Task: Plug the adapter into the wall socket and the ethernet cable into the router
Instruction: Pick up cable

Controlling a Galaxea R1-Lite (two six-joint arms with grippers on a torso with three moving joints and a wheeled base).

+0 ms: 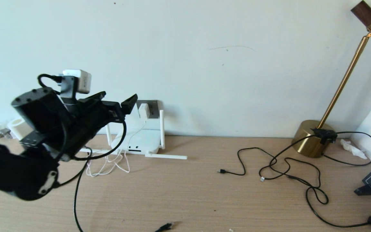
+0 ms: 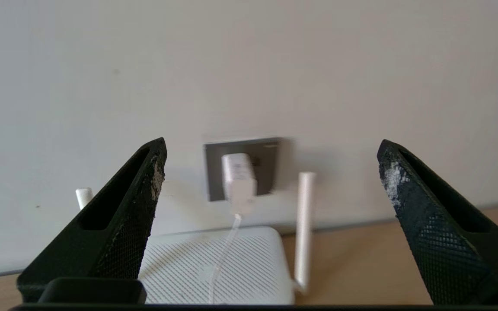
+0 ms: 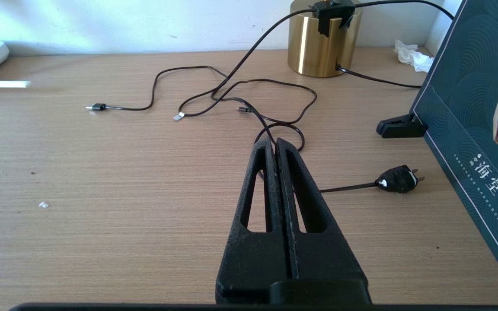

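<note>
The white adapter (image 2: 239,177) sits plugged into the dark grey wall socket (image 2: 266,172), and its thin white cord (image 2: 225,255) hangs down over the router (image 2: 249,268). In the head view the adapter (image 1: 143,110) and socket (image 1: 153,109) are just above the white router (image 1: 140,141), which lies against the wall. My left gripper (image 1: 118,95) is raised in front of the socket, open and holding nothing, a little back from the adapter (image 2: 271,144). A black ethernet cable (image 1: 76,193) runs to the front edge, with a black plug tip (image 1: 164,227) nearby. My right gripper (image 3: 275,140) is shut and empty.
Thin black USB cables (image 1: 285,167) sprawl across the right of the wooden table (image 1: 188,193). A brass lamp (image 1: 311,138) stands at the back right beside a crumpled tissue (image 1: 353,148). A black mains plug (image 3: 398,179) and a dark patterned box (image 3: 469,108) are at the right.
</note>
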